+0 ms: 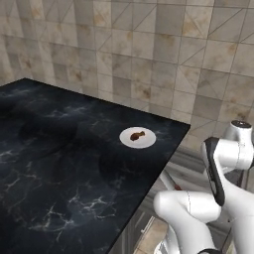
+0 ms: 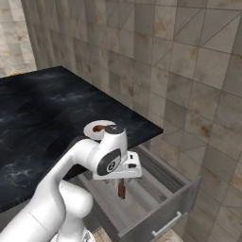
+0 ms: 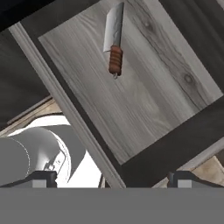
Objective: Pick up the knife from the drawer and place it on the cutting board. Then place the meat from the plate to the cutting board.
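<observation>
The knife point(image 3: 114, 43), with a broad pale-grey blade and a ribbed reddish-brown handle, lies flat on the wood-grain floor of the open drawer point(image 3: 140, 105). My gripper point(image 3: 113, 179) hangs above the drawer, open, its fingertips point(image 3: 43, 178) wide apart with nothing between them. The knife is ahead of them, toward the top of the hand view. From the right base view the knife handle point(image 2: 121, 189) shows just below my hand, inside the drawer point(image 2: 186, 189). The meat point(image 1: 137, 135) rests on the white plate point(image 1: 147, 141) near the counter's corner. The cutting board is out of view.
The black marble counter point(image 1: 59, 149) stretches left and toward me, and a tiled wall point(image 2: 189, 71) stands behind it. The pulled-out drawer carries a slim silver bar handle point(image 2: 166, 223) on its front. My own white arm point(image 2: 71, 179) covers part of the plate point(image 2: 90, 127) in the right base view.
</observation>
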